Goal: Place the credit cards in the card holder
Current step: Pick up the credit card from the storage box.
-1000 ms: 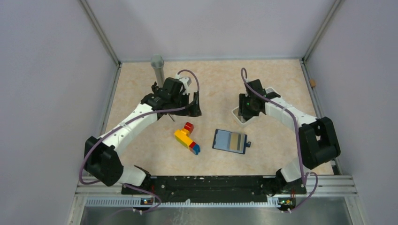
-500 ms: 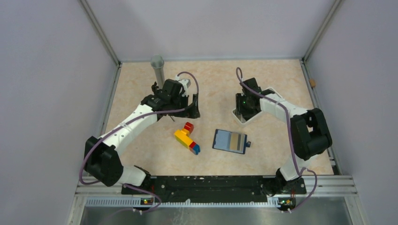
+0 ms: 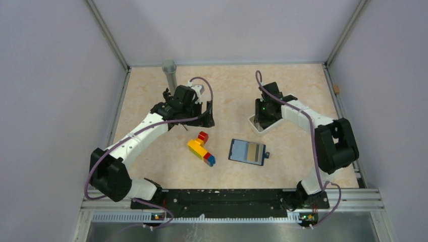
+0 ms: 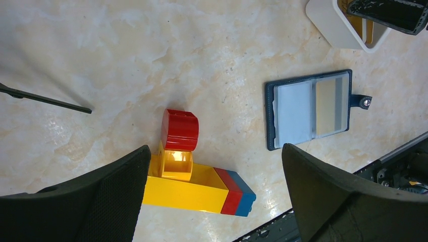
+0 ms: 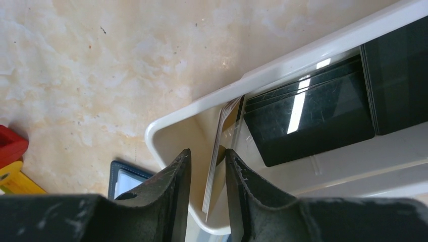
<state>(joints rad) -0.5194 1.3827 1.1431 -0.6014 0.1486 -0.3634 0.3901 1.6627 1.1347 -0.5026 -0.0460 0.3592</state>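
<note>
Cards stand edge-up in the white tray, my right hand straddling them (I cannot tell if it pinches); left hand hangs released.

The card holder lies open (navy); credit cards stand edge-on.

From my end I count one card holder, lying open near the middle of the desk. One white tray sits to its far right. In that tray the credit cards stand on edge, packed too tightly for me to number, beside two stacks of dark glossy slabs. I also count one cluster of toy bricks left of the holder, one grey cylinder at far left, and one thin dark rod.
</note>
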